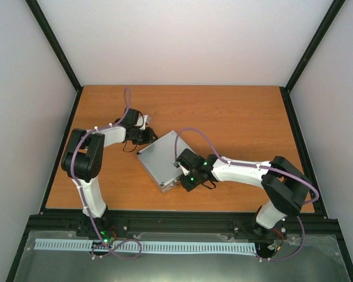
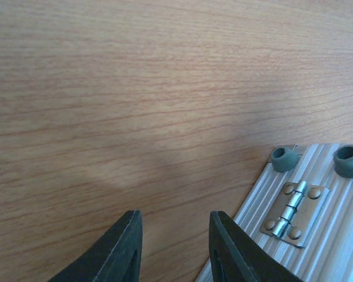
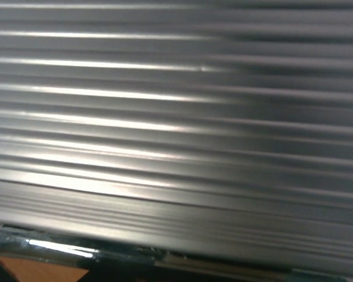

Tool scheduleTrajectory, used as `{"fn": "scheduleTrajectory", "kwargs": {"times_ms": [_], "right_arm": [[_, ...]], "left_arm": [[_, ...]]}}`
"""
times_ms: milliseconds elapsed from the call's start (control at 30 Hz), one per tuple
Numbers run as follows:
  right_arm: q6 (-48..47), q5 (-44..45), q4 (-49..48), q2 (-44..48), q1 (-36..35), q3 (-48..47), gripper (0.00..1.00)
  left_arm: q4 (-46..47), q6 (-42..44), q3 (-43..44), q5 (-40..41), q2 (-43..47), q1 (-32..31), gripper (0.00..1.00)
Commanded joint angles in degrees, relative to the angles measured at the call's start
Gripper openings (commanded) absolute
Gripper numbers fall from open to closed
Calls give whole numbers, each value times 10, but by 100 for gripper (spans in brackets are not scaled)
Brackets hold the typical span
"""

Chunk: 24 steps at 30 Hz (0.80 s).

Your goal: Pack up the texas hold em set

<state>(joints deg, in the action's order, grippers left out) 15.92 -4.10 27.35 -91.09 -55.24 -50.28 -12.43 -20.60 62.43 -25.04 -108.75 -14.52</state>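
Note:
The texas hold em set shows only as its silver ribbed case, lying shut and flat at the middle of the wooden table, turned at an angle. My left gripper is at the case's far left side. In the left wrist view that gripper is open over bare wood, with its right finger beside the hinged edge of the case. A hinge and two grey rubber feet show there. My right gripper rests at the case's near right side. Its camera sees mostly ribbed aluminium, and its fingers are hidden.
The wooden table has black frame rails along its left, right and near edges. White walls stand behind and on both sides. Purple cables loop off both arms above the table.

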Motion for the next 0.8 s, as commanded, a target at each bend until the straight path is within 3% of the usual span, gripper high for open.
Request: {"fn": "scheduleTrajectory", "kwargs": {"times_ms": [0,500,767], "right_arm": [[-38,-3,29,12,4,-63,3],[-59,-55,44,-59,10,-77,3],[-56,-67,31,-62,19,-70,3]], "left_arm": [[-15,18,12,-4,23,-14,33],[-16,19,9,2,37,-36,32],[-21,7,-1,25,158,-37,31]]}}
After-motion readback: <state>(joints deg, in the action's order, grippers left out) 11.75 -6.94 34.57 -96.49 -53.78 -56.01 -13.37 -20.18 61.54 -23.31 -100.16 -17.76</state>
